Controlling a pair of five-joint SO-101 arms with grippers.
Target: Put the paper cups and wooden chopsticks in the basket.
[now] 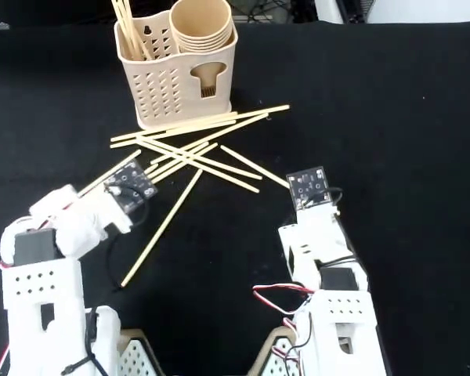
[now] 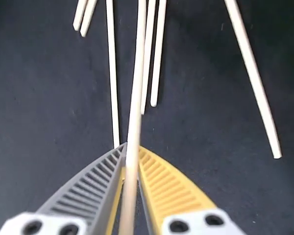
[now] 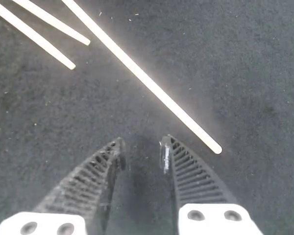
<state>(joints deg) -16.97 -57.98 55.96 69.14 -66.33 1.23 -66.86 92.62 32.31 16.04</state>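
**High view.** The basket (image 1: 176, 86) was recorded upright at the far middle of the black table (image 1: 399, 117). The paper cups (image 1: 201, 27) were stacked inside one of its compartments. The standing chopsticks (image 1: 129, 31) were leaned in the compartment beside them. The loose chopsticks (image 1: 192, 149) were scattered crosswise on the table just in front of the basket. A single chopstick (image 1: 163, 227) was laid aslant, nearer the arms and between them. The left arm (image 1: 70, 227) was bent toward the near edge of the scatter. The right arm (image 1: 321, 243) was stretched toward the scatter's other end.

**Left wrist view.** The left gripper (image 2: 131, 149) was seen raised above the table. Its grey and yellow fingers were drawn together and clamped on the held chopstick (image 2: 137, 88). This chopstick was run lengthwise between them and out past the tips. Several of the loose chopsticks were laid on the table ahead of the tips, near the held one. Whether any of them was touched by it could not be told.

**Right wrist view.** The right gripper (image 3: 143, 147) was seen just above the table, with its fingers parted and only black cloth between them. A long chopstick (image 3: 142, 76) was laid aslant ahead of the tips. Its near end was just beside one fingertip and apart from it. The ends of two more chopsticks (image 3: 34, 34) were noted farther off.
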